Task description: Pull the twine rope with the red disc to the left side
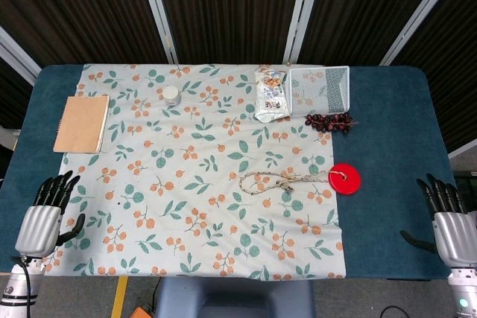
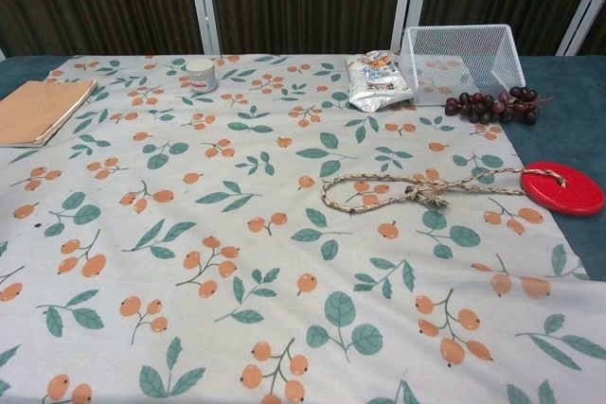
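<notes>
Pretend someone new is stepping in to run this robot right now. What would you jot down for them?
Left hand: holds nothing, fingers apart, near the table's left edge.
Right hand: likewise, at the right edge.
Twine rope lies looped right of centre on the leaf-print cloth, tied to the red disc at the cloth's right edge.
Done: nothing.
Left: grasp the rope and pull it left.

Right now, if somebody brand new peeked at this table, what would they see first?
Probably the bright red round disc at the right edge of the leaf-and-berry patterned cloth, with a knotted loop of tan twine rope trailing left from it. Next, the bunch of dark red grapes beside the white wire mesh basket at the far right. Both robot hands, left and right, rest open at the near corners.
</notes>
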`<control>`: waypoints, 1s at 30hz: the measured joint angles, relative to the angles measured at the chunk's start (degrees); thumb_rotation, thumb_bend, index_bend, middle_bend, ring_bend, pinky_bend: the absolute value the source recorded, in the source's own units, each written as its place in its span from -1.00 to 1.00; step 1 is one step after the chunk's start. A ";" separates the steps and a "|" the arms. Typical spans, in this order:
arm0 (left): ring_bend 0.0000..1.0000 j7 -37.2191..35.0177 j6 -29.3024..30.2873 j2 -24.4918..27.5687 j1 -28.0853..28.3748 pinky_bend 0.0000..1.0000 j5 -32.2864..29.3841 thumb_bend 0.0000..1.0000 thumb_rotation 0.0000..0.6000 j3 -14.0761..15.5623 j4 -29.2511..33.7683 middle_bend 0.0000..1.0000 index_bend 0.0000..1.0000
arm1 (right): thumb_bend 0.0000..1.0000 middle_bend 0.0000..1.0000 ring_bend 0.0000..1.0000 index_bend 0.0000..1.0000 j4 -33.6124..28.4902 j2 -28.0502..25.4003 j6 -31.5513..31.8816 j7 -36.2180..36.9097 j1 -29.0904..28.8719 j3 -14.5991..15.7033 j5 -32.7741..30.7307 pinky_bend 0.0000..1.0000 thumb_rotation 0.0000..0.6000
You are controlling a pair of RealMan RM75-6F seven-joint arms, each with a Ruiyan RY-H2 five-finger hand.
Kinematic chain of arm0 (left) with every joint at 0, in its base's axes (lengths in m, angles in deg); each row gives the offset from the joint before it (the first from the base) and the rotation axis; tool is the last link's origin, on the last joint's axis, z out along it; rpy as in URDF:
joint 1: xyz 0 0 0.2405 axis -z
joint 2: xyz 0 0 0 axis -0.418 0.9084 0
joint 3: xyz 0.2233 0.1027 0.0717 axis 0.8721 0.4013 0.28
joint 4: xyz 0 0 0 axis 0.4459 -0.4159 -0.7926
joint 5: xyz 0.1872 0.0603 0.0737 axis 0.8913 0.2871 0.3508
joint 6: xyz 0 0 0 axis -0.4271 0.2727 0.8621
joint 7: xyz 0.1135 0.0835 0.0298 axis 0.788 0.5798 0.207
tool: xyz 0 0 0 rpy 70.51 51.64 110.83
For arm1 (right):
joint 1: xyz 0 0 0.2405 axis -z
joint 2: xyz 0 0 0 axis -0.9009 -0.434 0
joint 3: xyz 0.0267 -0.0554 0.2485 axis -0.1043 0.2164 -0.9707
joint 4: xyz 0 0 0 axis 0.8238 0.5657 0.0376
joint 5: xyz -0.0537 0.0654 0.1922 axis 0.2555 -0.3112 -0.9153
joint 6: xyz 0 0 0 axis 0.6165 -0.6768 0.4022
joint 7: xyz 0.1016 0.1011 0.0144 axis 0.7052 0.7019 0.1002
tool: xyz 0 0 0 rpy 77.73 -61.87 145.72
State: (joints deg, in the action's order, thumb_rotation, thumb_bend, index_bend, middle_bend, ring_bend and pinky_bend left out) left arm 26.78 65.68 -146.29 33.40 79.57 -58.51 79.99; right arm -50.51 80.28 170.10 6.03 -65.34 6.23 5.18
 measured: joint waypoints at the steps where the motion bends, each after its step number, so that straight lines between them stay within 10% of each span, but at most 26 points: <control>1: -1.00 -0.08 -0.04 -0.06 -0.01 -0.88 -0.06 -0.11 1.00 0.02 -0.07 -1.00 -1.00 | -0.87 -1.00 -1.00 -1.00 -0.01 -0.03 0.07 0.00 0.02 0.00 0.05 -1.00 1.00; 15: -1.00 0.83 -4.44 -0.31 3.52 -0.88 1.71 -0.11 1.00 0.13 0.58 -1.00 -1.00 | -0.87 -1.00 -1.00 -1.00 -0.44 0.00 -0.30 -0.52 0.07 0.17 -0.12 -1.00 1.00; 30: -1.00 4.59 -24.35 -5.94 23.86 -0.88 5.32 -0.10 1.00 -5.25 1.73 -1.00 -1.00 | -0.87 -1.00 -1.00 -1.00 -3.06 -0.88 -1.66 -3.24 -1.35 -0.51 -0.15 -1.00 1.00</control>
State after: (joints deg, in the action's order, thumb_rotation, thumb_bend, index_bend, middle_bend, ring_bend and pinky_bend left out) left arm 31.37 41.33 -152.23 57.26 84.89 -63.76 81.72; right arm -53.57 79.41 168.44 2.79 -66.69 5.72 5.03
